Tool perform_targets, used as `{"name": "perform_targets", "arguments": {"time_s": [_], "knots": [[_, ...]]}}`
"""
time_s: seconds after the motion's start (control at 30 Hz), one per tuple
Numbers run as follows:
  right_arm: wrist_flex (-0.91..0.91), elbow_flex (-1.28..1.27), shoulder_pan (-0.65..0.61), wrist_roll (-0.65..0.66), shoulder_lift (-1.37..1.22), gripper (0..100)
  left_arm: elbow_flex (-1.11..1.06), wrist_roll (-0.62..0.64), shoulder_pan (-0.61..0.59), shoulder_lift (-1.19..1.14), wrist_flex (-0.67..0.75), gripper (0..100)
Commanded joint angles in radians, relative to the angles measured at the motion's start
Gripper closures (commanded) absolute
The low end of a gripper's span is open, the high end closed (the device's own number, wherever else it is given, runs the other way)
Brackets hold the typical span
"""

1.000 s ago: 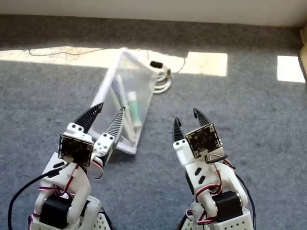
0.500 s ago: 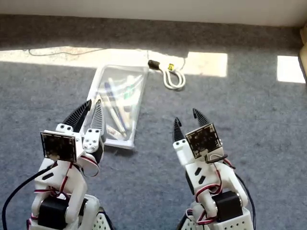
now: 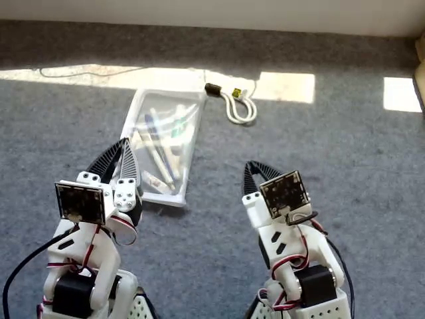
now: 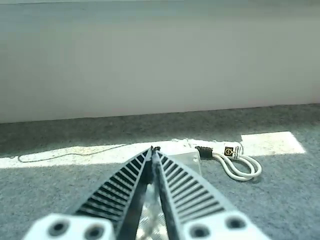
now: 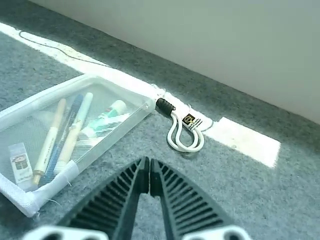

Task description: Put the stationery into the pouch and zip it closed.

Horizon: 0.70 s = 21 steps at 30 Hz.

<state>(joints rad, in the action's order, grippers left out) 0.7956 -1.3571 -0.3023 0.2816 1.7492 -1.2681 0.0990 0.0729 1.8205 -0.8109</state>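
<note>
Grey carpet (image 3: 345, 166) bears a clear rectangular mesh pouch (image 3: 186, 153) holding pens (image 3: 159, 156). The left gripper (image 3: 124, 142), closed tight, points over its near end; the right gripper (image 3: 249, 165), also closed, sits well apart.

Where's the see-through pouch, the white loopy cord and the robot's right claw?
pouch (image 3: 166, 100), high view, far end of its mesh wall.
white cord (image 5: 188, 148), right wrist view, the loop's rounded end, away from its black cap.
right gripper (image 3: 252, 165), high view, where its shut fingertips meet.

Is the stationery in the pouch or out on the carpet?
Inside: the stationery lies behind the see-through mesh of the pouch.
</note>
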Motion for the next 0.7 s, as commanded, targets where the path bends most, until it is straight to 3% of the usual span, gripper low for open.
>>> {"name": "perform_targets", "arguments": {"time_s": [0.0,0.1,0.27,0.53,0.67], "knots": [[-0.028,0.071,0.016,0.008,0.012,99.3,0.018,0.009,-0.010,0.015,0.006,99],[-0.024,0.067,0.079,0.000,0.012,99.3,-0.036,0.012,-0.008,0.015,0.009,99],[0.038,0.064,0.194,-0.187,0.012,99.3,-0.128,0.011,-0.015,0.015,0.005,99],[0.120,-0.022,0.208,-0.362,0.012,99.3,-0.297,0.009,-0.013,0.015,0.011,99],[0.120,-0.136,0.208,-0.385,0.012,99.3,-0.361,0.009,-0.013,0.015,0.011,99]]}}
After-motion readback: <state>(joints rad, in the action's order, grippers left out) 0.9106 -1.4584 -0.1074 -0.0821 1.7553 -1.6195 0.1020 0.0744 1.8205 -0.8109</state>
